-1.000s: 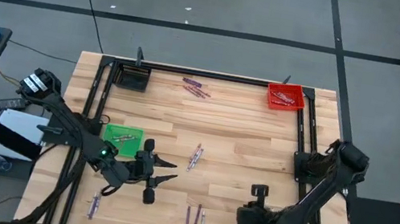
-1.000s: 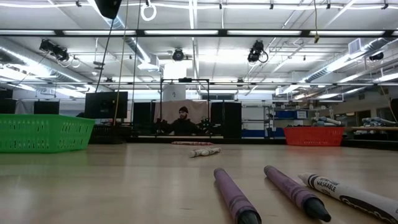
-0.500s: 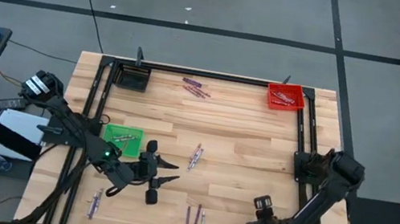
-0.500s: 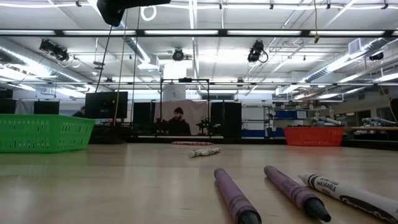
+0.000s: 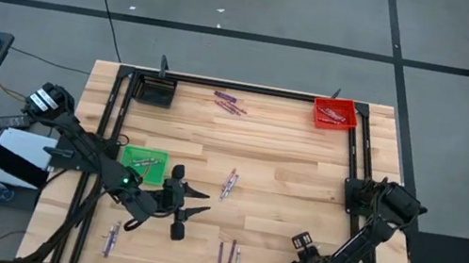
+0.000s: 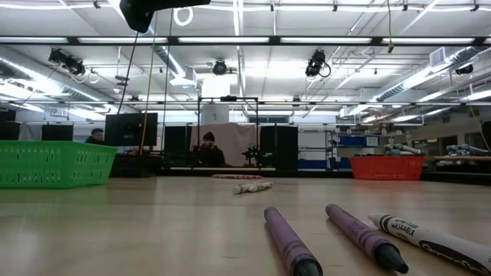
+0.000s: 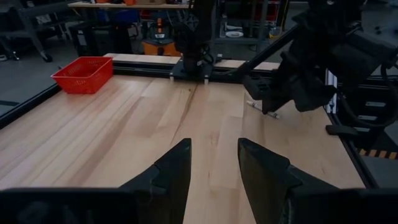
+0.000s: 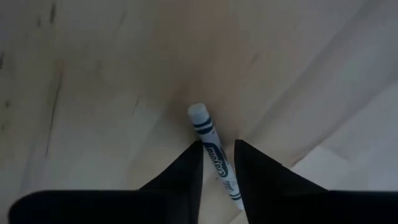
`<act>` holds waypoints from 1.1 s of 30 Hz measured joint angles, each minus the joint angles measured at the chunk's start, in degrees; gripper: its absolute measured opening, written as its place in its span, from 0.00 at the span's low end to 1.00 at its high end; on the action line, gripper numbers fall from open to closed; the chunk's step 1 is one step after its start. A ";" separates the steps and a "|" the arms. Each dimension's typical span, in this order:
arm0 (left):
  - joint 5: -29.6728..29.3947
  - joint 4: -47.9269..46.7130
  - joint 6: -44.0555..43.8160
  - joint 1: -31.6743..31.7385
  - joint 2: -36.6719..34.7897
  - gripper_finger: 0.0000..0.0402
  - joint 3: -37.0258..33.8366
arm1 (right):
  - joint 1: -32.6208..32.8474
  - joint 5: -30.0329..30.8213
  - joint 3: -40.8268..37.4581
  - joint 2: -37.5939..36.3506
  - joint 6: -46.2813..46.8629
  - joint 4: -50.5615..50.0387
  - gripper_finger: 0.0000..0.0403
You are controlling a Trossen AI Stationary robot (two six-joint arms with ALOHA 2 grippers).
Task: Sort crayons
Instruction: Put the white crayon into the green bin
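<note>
My right gripper (image 5: pixel 302 250) hangs over the near right of the table, fingers pointing down, closing on a white crayon (image 8: pixel 211 144). It also shows in the left wrist view (image 7: pixel 273 102). My left gripper (image 5: pixel 204 202) is open and empty above the table's near left and points toward the right edge; it also shows in its own wrist view (image 7: pixel 212 146). Two purple crayons and a white one (image 5: pixel 230 257) lie flat near the front edge, and also show in the low view (image 6: pixel 368 234). More crayons lie mid-table (image 5: pixel 227 185), at the far side (image 5: pixel 229 104) and at the near left (image 5: pixel 110 241). My right gripper has the white crayon between its two fingers, on the wrapped part (image 8: pixel 219 167) behind its blunt end (image 8: pixel 198 113). The fingers come from above. The crayon sticks out past the fingertips. Whether its end touches the table, I cannot tell.
A green bin (image 5: pixel 130 149) with crayons stands by the left arm. A black bin (image 5: pixel 153 91) stands at the far left corner and a red bin (image 5: pixel 335 113) at the far right corner. A black frame (image 5: pixel 251 88) runs along the table's edges. A person (image 6: pixel 207 149) is in the room beyond.
My right gripper has drawn back toward the table's near edge as its arm folded. My left gripper has barely moved. The crayons lying on the table have stayed put. The person beyond the table has moved leftward in the low view.
</note>
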 joint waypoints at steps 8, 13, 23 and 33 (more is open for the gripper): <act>0.00 0.37 0.25 -0.22 0.00 0.36 0.00 | 0.36 -0.24 -2.85 -0.39 3.19 3.66 0.09; 0.00 0.52 0.28 -0.22 0.00 0.36 0.00 | 0.83 1.18 -3.07 -1.11 5.02 4.04 0.05; 0.04 1.16 2.59 0.38 1.61 0.36 -0.02 | -0.24 23.38 -2.96 -14.35 16.39 8.52 0.06; 15.69 33.78 19.09 1.56 16.11 0.36 -0.02 | -4.59 64.90 -8.80 -21.65 14.56 43.21 0.06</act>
